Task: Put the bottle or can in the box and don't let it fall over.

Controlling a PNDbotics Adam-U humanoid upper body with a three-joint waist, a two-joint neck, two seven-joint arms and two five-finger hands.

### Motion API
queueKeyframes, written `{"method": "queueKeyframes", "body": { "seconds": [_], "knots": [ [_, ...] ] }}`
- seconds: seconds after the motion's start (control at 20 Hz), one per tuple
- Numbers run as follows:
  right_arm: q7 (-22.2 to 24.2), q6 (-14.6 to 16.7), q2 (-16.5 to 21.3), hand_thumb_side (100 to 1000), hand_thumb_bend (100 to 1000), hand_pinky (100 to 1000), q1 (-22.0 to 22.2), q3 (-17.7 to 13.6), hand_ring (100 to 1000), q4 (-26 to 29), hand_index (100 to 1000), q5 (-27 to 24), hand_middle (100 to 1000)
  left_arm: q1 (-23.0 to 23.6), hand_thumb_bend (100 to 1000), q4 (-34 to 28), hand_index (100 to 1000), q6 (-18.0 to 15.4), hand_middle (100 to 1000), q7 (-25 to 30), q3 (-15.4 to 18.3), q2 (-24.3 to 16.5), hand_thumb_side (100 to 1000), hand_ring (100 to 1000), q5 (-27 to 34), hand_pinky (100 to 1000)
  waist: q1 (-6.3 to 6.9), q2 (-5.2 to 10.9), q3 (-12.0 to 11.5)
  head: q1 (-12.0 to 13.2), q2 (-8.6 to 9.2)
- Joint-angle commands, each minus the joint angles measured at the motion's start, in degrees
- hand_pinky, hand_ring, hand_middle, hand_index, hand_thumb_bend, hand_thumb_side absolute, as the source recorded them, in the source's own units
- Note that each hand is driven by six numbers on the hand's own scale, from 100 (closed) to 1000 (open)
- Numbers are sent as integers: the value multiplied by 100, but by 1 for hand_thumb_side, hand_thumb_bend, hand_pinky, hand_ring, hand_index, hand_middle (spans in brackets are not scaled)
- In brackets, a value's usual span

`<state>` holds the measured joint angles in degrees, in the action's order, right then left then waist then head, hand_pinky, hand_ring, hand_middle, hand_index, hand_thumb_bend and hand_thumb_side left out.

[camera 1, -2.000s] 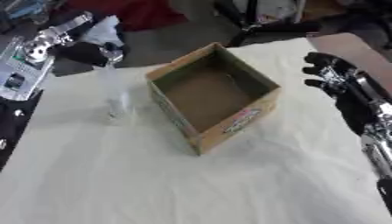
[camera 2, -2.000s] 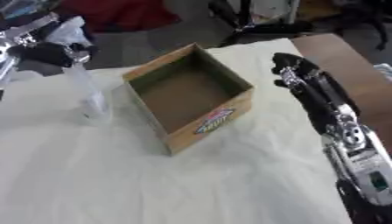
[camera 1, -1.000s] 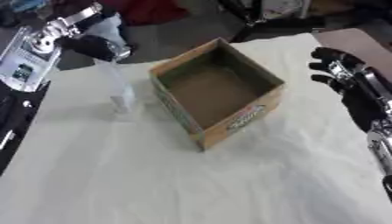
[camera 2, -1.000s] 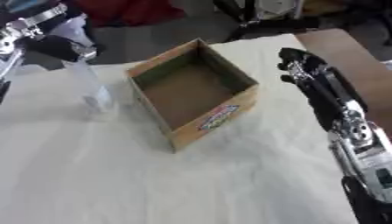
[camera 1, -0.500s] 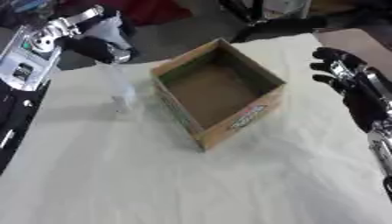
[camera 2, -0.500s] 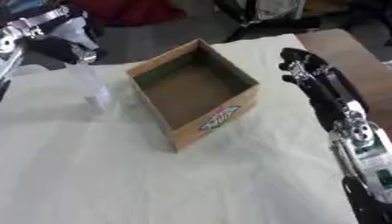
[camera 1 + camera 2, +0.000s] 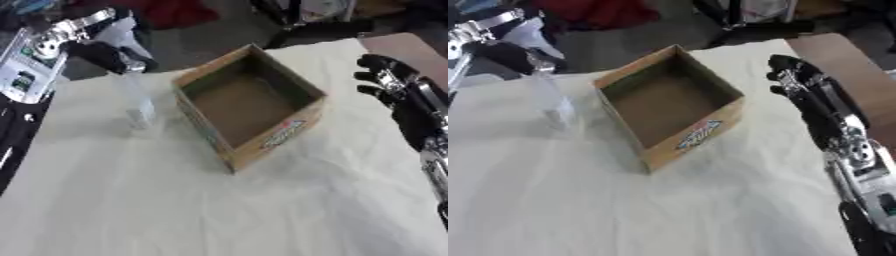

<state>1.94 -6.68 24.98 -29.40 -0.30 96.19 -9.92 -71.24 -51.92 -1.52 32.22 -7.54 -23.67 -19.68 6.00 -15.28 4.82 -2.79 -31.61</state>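
Observation:
A clear plastic bottle [image 7: 138,102] stands upright on the white cloth, just left of the open cardboard box [image 7: 249,107]. My left hand [image 7: 107,54] comes in from the upper left, and its dark fingers curl round the bottle's top. The bottle's base rests on the cloth. The box is empty, with a printed label on its near right wall. My right hand [image 7: 391,82] hovers open at the right side of the table, fingers straight, apart from the box.
The white cloth [image 7: 219,200] covers the table, with wide free room in front of the box. A brown table corner [image 7: 837,60] shows at the far right. Dark clutter and a red thing lie beyond the far edge.
The pictures have shifted slightly. My left hand stays at the bottle's top, and the bottle still stands in the same spot beside the box. The right hand has hardly moved.

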Motion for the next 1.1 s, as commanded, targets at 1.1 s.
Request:
{"method": "queueKeyframes", "body": {
  "seconds": [1.1],
  "knots": [
    [26,-17,36,675,100,877,-59,-12,882,44,857,-108,865,-39,528,72,721,-125,639,296,-35,-101,100,674,-489,535,-56,35,-10,-40,38]
  ]
}}
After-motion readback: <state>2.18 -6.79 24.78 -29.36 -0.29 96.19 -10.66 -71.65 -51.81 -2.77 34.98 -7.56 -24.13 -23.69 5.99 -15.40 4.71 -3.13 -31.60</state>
